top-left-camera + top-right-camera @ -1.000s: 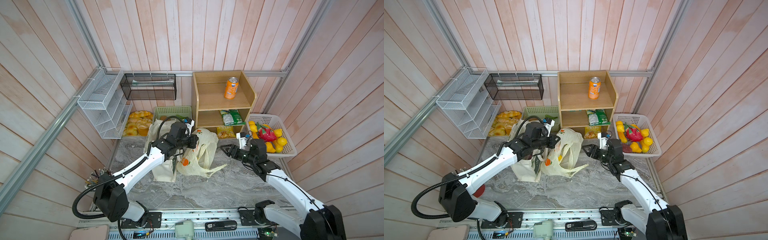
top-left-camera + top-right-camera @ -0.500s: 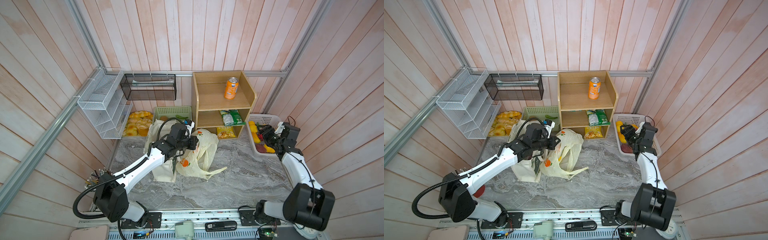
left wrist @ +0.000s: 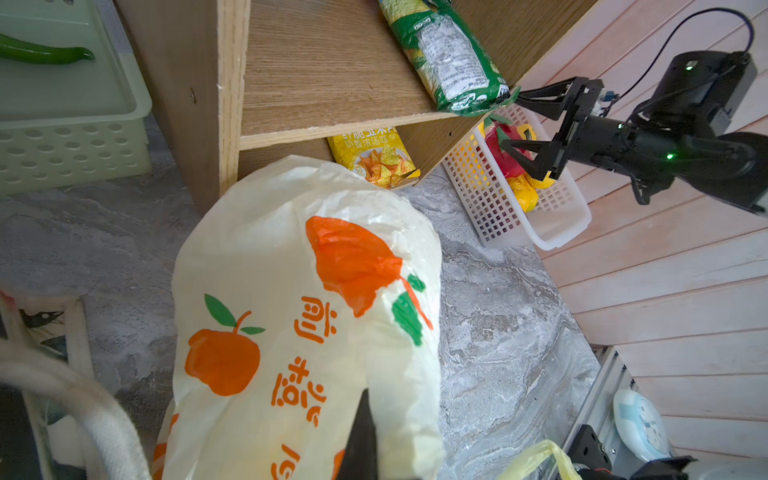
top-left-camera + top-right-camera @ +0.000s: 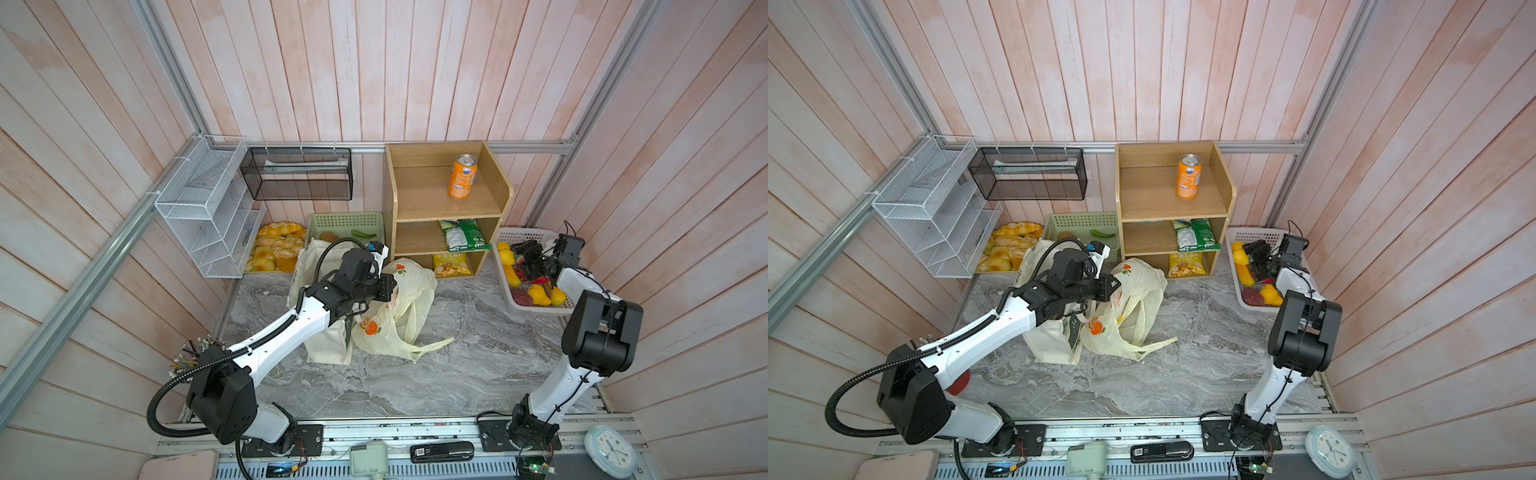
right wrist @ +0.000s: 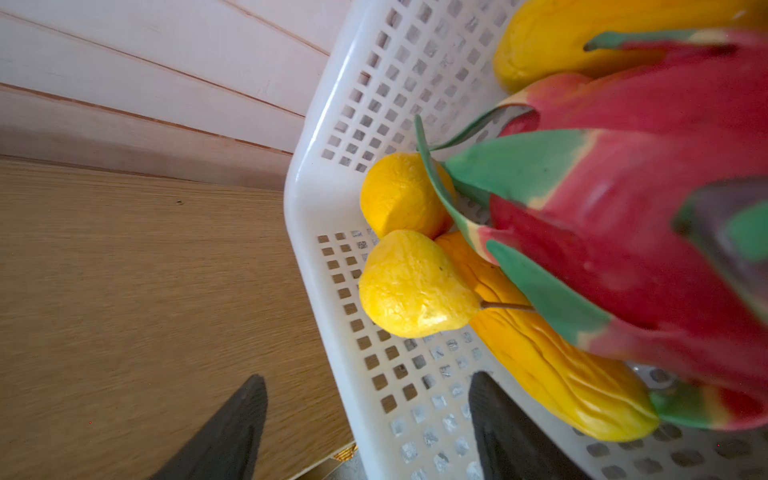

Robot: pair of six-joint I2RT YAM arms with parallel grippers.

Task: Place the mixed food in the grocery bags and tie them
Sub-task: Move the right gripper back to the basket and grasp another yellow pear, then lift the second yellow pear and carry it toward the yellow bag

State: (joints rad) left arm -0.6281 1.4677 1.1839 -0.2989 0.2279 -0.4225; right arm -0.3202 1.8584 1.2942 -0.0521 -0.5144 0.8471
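Both top views show the table [image 4: 457, 374] carrying a shelf [image 4: 415, 199]. Left of the shelf, the tote [image 4: 328, 349] touches the plastic bag [image 4: 415, 286], which the left pincer [image 4: 388, 289] clamps. Right of the shelf, the basket [image 4: 519, 232] holds the lemon [image 5: 399, 195], and the right pincer [image 4: 524, 259] gapes above it.

Dragon fruit [image 5: 623, 216] and basket wall [image 5: 301, 249] hem in the lemon [image 5: 399, 195].

The walls [image 4: 374, 70] are pale pink wooden planks, with shiny metal bars [image 4: 174, 70] in the corners. The bench [image 4: 457, 353] is grey like stone, with white swirls. At the back are a brown wooden shelf [image 4: 389, 208], a white wire rack [image 4: 199, 208] and a black mesh basket [image 4: 297, 183].
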